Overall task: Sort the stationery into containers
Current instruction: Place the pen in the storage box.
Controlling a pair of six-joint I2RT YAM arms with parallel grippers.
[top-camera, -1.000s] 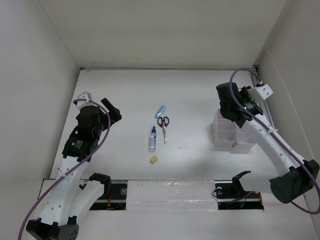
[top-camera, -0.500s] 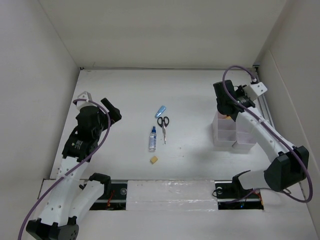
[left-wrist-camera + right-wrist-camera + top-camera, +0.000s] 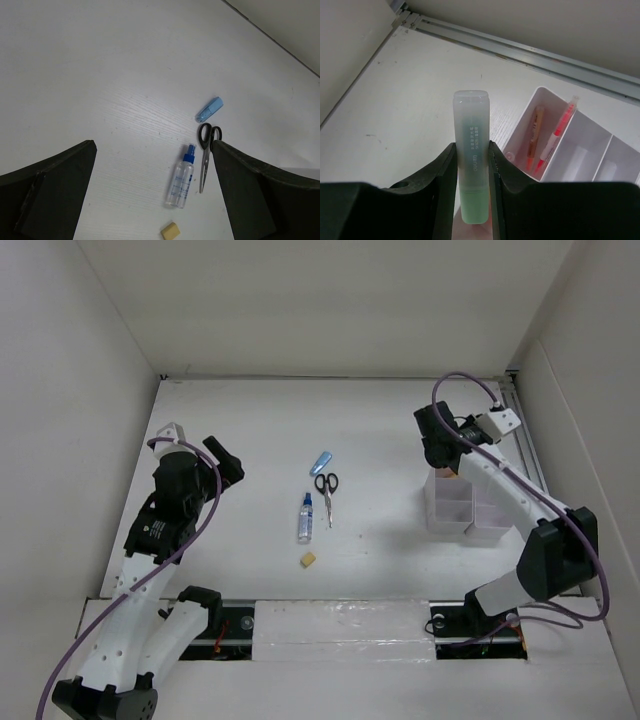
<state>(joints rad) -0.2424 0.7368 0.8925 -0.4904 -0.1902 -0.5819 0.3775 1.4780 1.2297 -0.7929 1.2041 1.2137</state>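
My right gripper (image 3: 471,165) is shut on a green marker (image 3: 471,145) with a frosted cap, held above the far left corner of the translucent-white bins (image 3: 580,150). The nearest bin holds an orange marker (image 3: 536,132) and a thin red-orange pen (image 3: 559,131). In the top view this gripper (image 3: 437,445) is over the far left corner of the bins (image 3: 465,510). Mid-table lie a blue marker (image 3: 321,461), black-handled scissors (image 3: 326,490), a blue-capped glue bottle (image 3: 305,518) and a yellow eraser (image 3: 309,560). My left gripper (image 3: 222,465) is open and empty at the left.
White walls stand on three sides. A metal rail (image 3: 520,47) runs along the right wall behind the bins. In the left wrist view the bottle (image 3: 182,177), scissors (image 3: 206,150), blue marker (image 3: 209,109) and eraser (image 3: 170,231) lie ahead.
My right gripper has come down a little with the green marker, staying near the far left corner of the bins. The left arm has not moved.
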